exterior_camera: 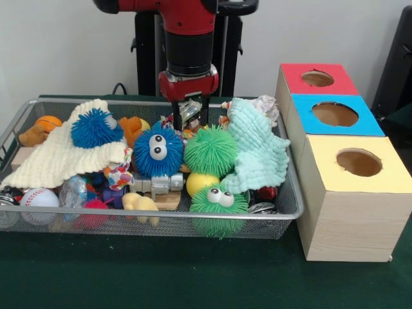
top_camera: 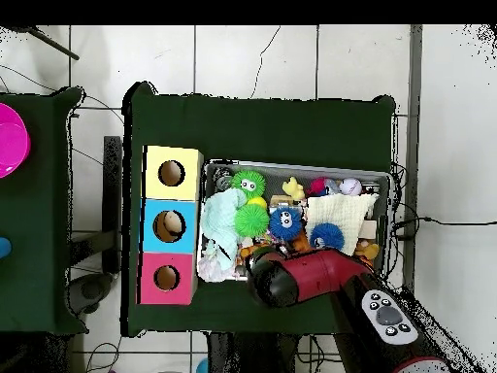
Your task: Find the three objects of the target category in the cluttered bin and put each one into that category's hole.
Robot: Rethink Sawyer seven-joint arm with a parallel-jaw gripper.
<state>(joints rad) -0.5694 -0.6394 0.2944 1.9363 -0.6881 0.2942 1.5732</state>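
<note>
Tabletop (exterior_camera: 193, 277) bare up front. Bin (exterior_camera: 283, 212) packed: green puff (exterior_camera: 210, 150) just below-right of tool (exterior_camera: 191, 114), blue puff (exterior_camera: 158, 151) below-left. Tool sits low at the bin's back edge, something shiny between its tips; whether it's actually gripped, can't tell. Holes (exterior_camera: 358, 162) beside the tool show nothing inside. Looks like an early stage, most of the sorting left.
</note>
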